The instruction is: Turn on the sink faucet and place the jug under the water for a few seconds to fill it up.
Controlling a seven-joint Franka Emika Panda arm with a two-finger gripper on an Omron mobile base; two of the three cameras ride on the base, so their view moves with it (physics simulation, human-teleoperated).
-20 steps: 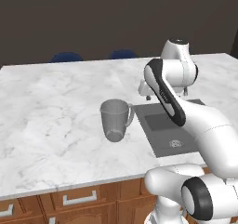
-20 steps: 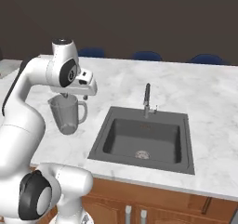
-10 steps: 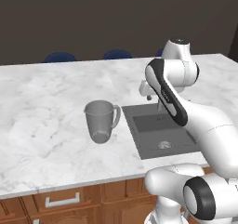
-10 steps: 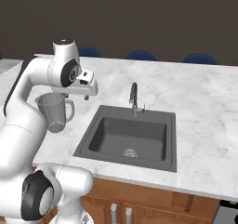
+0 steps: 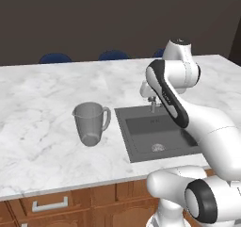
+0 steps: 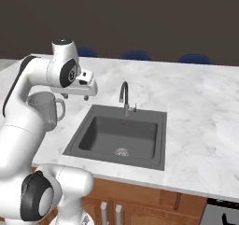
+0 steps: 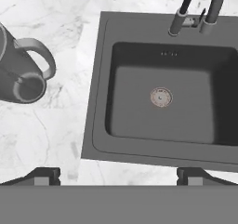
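Haven't touched anything yet: my gripper point(image 7: 118, 174) hangs spread wide and empty above the dark grey recessed sink point(image 7: 104, 74). No stream visible, I think, so next I reach the slim dark gooseneck faucet point(image 6: 123, 97). The translucent grey handled jug point(image 5: 91, 123) waits on the marble left of the basin.

The jug point(image 5: 91, 123) stood upright on the white marble counter point(image 5: 42, 103), just left of the sink point(image 5: 155, 135) and apart from its rim. It was a translucent grey pitcher, narrowing toward its base, with its looped handle point(image 5: 106, 119) turned toward the basin; nothing showed inside it. The sink was a dark grey rectangular basin sunk into the counter, dry, with a small round metal drain point(image 6: 121, 151) near the middle of its floor. The sink faucet point(image 6: 124, 96), a slim dark gooseneck, rose from the far rim of the basin, its arched spout curving over the bowl. No stream fell from it.
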